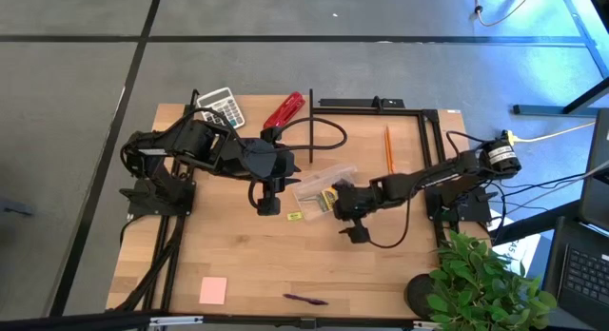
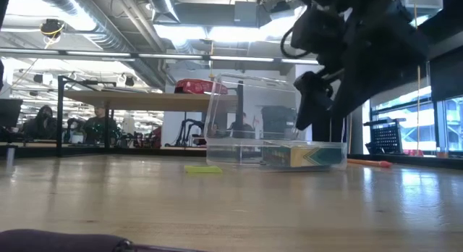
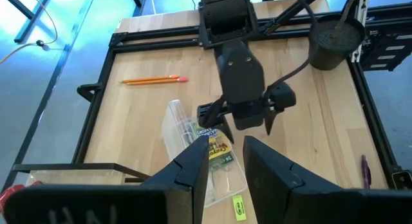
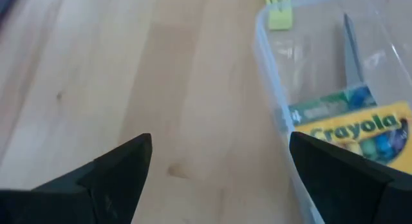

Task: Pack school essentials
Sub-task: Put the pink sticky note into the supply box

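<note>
A clear plastic box [image 1: 322, 184] stands mid-table with its lid raised [image 2: 249, 107]. The yellow-green crayon box [image 4: 360, 130] and a grey scissors blade [image 4: 351, 44] lie inside it. My right gripper [image 1: 344, 213] hangs wide open just above the table beside the box's near wall, empty. My left gripper [image 3: 226, 163] is high above the table, left of the box, fingers a narrow gap apart with nothing between them. The tiny yellow block [image 1: 294, 216] lies flat near the box. Two orange pencils lie far right. The pink pad [image 1: 213, 290] and purple pen [image 1: 304, 299] lie by the near edge.
A calculator [image 1: 221, 107] and a red stapler [image 1: 284, 110] sit at the far left corner. A black frame rail [image 1: 376, 105] runs along the far edge, with a cable loop [image 1: 324, 131] before it. A potted plant [image 1: 481, 283] stands at the near right corner.
</note>
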Motion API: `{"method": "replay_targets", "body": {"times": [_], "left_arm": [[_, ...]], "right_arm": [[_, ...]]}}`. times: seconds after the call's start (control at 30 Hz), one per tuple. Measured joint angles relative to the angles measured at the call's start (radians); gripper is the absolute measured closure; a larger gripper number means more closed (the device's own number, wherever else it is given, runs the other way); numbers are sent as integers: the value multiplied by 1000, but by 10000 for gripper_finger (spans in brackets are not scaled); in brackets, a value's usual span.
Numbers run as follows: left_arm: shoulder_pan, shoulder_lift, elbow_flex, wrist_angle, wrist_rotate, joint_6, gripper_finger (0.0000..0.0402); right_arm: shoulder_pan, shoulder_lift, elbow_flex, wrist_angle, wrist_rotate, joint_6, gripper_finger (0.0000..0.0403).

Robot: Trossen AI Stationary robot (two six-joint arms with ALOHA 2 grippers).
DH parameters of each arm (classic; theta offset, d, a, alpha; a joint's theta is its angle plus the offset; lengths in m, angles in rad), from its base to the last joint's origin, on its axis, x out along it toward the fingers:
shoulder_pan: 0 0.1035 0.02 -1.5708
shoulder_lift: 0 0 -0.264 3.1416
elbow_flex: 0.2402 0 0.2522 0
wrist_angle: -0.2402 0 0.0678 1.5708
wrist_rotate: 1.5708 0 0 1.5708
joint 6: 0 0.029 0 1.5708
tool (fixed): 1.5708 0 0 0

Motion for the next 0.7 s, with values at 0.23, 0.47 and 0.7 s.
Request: {"method": "replay_targets", "body": {"times": [0.23,0.47,0.7], "left_arm": [[0,0,0,0,0,0,312],[0,0,0,0,0,0,312],[0,0,0,3,0,0,312]], "right_arm": [[0,-30,121,-238,11,30,34],[50,-66,284,-439,167,-5,34],[78,-71,415,-493,168,23,34]]}}
